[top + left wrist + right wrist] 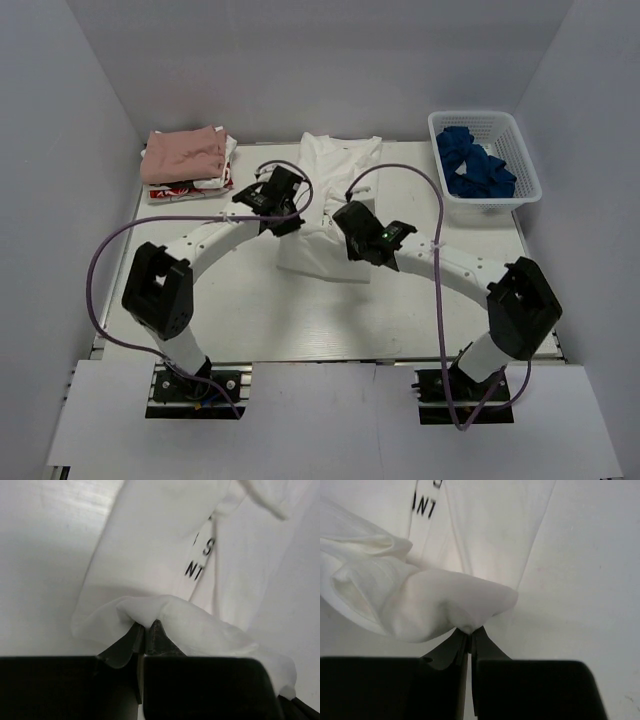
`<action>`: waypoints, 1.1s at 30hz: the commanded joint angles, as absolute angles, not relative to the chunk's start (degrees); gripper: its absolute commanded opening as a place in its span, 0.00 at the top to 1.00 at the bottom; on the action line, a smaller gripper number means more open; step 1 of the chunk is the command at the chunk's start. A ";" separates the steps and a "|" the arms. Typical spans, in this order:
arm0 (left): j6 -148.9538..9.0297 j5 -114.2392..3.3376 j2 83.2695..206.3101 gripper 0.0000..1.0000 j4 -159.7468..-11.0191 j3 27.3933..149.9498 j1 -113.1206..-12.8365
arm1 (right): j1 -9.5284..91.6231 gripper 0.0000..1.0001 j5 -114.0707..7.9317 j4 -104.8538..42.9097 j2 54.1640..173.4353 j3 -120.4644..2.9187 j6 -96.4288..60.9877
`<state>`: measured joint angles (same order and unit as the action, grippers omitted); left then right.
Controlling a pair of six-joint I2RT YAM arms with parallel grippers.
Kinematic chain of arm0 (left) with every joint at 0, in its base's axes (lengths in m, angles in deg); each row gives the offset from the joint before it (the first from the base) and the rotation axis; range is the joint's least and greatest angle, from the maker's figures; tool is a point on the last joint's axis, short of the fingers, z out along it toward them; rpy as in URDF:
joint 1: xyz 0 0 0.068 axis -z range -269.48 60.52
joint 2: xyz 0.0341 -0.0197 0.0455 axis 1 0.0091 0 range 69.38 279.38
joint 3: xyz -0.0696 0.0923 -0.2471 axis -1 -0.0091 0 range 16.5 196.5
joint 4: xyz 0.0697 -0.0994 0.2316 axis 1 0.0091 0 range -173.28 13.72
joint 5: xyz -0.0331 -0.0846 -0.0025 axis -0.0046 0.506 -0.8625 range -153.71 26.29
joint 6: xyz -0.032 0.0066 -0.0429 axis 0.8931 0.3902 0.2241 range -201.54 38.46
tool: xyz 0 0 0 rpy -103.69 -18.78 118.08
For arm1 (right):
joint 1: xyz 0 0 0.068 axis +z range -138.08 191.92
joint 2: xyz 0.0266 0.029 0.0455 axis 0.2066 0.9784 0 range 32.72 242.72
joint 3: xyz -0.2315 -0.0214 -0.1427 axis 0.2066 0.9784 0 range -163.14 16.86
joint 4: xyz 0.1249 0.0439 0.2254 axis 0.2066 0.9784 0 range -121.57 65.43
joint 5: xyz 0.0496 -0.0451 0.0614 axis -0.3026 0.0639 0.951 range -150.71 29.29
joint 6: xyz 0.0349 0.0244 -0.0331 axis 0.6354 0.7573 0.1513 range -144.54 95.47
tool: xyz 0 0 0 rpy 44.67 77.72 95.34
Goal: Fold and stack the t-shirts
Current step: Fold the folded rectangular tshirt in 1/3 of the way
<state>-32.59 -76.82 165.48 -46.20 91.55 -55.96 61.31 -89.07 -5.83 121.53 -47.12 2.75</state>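
Observation:
A large white t-shirt [335,190] with dark lettering lies lengthwise in the middle of the table, collar at the far end. My left gripper [290,215] is shut on a bunched fold of the white t-shirt [160,611] at its left side. My right gripper [345,222] is shut on another pinch of the white t-shirt [450,605] at its right side. Both pinched edges are lifted a little off the flat cloth. At the back left, a folded dusty-pink t-shirt [183,152] rests on a white-and-red printed t-shirt [190,187].
A white basket [530,170] holding blue cloths [473,163] stands at the back right corner. Purple cables loop above both arms. White walls close in the table on three sides.

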 commanded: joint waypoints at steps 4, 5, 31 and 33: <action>-40.23 -75.94 172.02 1.00 -50.94 103.05 -59.59 | 54.38 1.00 -88.84 -10.03 128.78 -55.64 -1.24; -40.93 -75.15 173.17 1.00 -50.94 104.21 -59.60 | 53.85 1.00 -88.05 -10.64 130.18 -57.13 -1.59; -49.54 -69.95 194.10 0.00 -48.92 129.87 -66.19 | 39.61 0.42 -68.61 -12.50 149.18 -75.24 -10.30; -50.25 -70.66 193.14 0.00 -48.91 129.88 -66.19 | 39.78 0.13 -68.53 -12.84 147.43 -74.73 -10.21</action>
<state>-47.65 -70.19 195.33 -49.43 127.13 -65.77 40.04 -69.33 -13.13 149.36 -72.09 -9.07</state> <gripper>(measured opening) 0.990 0.810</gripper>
